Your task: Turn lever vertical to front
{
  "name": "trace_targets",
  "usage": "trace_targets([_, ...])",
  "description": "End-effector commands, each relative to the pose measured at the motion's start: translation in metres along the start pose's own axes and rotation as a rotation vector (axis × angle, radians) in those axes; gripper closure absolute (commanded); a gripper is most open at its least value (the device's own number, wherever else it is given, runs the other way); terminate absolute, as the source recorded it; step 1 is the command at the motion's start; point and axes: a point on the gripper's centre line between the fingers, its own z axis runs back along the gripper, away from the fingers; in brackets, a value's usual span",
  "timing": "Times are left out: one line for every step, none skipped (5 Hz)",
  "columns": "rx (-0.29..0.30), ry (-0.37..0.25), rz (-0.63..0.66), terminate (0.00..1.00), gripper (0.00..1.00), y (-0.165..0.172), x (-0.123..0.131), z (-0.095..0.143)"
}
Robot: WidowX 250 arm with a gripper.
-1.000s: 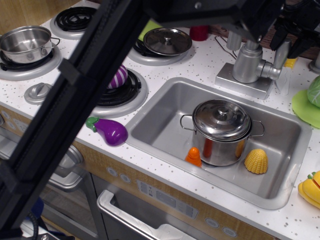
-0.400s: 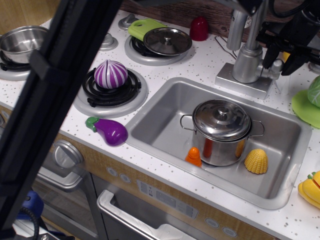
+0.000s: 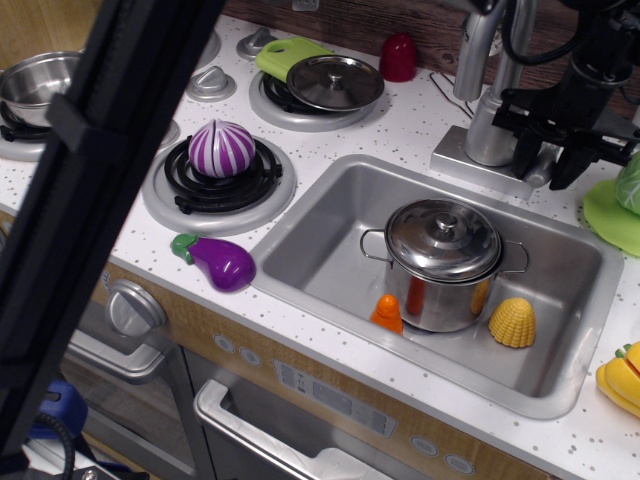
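— What surface are you working over?

— White speckled table [image 3: 330, 135] of a toy kitchen, with dark wood panelling behind it. You have a rectangular grey metal sink [image 3: 320, 225] sunk into it, and black coil burners on round grey rings to its left.

— Where is your lever?

— Look at the chrome tap's cylindrical body [image 3: 487, 125] on its square base behind the sink. The short shiny silver lever [image 3: 541, 167] sticks out at the tap's right side, low, tip pointing down toward the front. Only a small part of it shows.

— And your claw?

— The black claw [image 3: 552, 150] sits right over the lever, one finger on each side. You cannot tell whether it is squeezing the lever.

— What else lies around?

— In the sink: a polished steel pot with a domed lid [image 3: 443, 263], an orange plastic cone-shaped piece [image 3: 387, 313] touching its left foot, a ribbed yellow corn piece [image 3: 512, 322] just beside its right. A glossy purple eggplant with a green cap [image 3: 215, 260] lies on the table's front edge, and a purple-and-white striped onion [image 3: 221, 148] rests on the near burner.
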Motion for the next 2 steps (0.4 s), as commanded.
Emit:
trace_targets([-0.041, -0.060, 0.002, 0.00, 1.00, -0.001, 0.010, 0.026])
trace_targets([-0.010, -0.039, -0.011, 0.00, 0.00, -0.001, 0.009, 0.038])
